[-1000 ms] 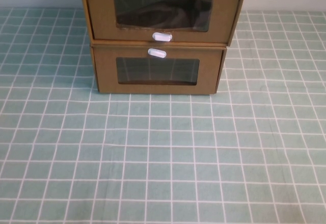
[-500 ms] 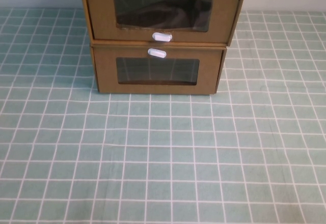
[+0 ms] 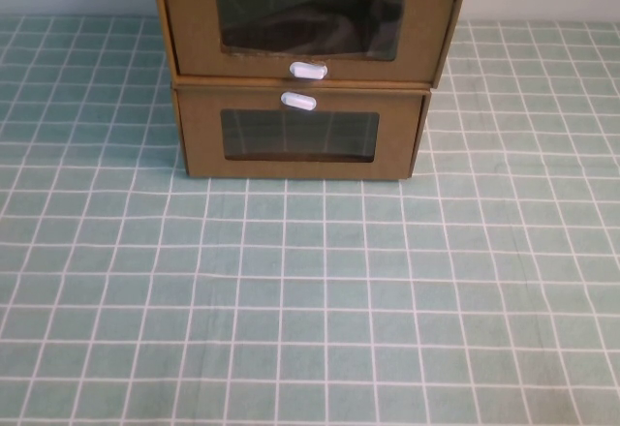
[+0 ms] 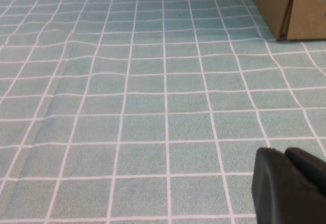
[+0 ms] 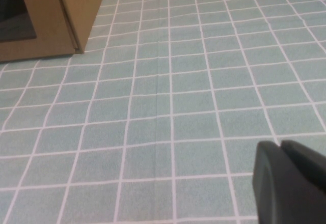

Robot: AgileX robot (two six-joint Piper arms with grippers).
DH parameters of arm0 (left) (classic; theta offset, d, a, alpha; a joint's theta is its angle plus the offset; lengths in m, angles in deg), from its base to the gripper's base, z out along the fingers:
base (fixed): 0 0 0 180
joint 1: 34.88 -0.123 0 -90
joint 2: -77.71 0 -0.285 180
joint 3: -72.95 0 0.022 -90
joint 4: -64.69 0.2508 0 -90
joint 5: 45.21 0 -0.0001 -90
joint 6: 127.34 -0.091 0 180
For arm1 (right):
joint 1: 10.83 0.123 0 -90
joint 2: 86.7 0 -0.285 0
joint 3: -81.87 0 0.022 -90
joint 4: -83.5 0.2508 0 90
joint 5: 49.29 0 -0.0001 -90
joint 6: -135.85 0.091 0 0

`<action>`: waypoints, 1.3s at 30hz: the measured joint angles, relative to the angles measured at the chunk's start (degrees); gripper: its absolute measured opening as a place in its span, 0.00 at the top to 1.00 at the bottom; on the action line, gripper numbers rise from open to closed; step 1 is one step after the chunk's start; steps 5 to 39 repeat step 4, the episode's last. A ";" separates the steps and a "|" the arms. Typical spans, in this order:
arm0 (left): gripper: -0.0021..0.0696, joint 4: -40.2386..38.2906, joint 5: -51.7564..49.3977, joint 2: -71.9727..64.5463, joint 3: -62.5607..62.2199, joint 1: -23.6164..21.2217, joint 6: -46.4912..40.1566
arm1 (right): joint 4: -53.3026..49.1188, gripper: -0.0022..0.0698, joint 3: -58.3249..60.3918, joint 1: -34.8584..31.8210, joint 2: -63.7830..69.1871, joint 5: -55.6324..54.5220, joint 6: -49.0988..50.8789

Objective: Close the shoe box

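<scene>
The shoe box (image 3: 308, 24) is the upper of two stacked brown cardboard boxes at the back middle of the table. It has a wide clear window and a small white pull tab (image 3: 308, 70) below it. Its drawer front stands a little forward of the box under it. Neither arm shows in the high view. My left gripper (image 4: 285, 154) is shut and empty, high over the cloth, well short of the boxes on their left. My right gripper (image 5: 280, 145) is shut and empty, high over the cloth on their right.
The lower cardboard box (image 3: 300, 136) has its white tab (image 3: 298, 101) above its window and stands on the green checked tablecloth (image 3: 310, 300). Its corner shows in the left wrist view (image 4: 277, 5) and the right wrist view (image 5: 56, 15).
</scene>
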 joint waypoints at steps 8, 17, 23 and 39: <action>0.98 0.00 0.00 0.00 0.00 0.00 0.00 | 0.00 0.99 0.00 0.00 0.00 0.00 0.00; 0.98 0.00 0.00 0.00 0.00 0.00 0.00 | 0.00 0.99 0.00 0.00 0.00 0.00 0.00; 0.98 0.00 0.00 0.00 0.00 0.00 0.00 | 0.00 0.99 0.00 0.00 0.00 0.00 0.00; 0.98 0.00 0.00 0.00 0.00 0.00 0.00 | 0.00 0.99 0.00 0.00 0.00 0.00 0.00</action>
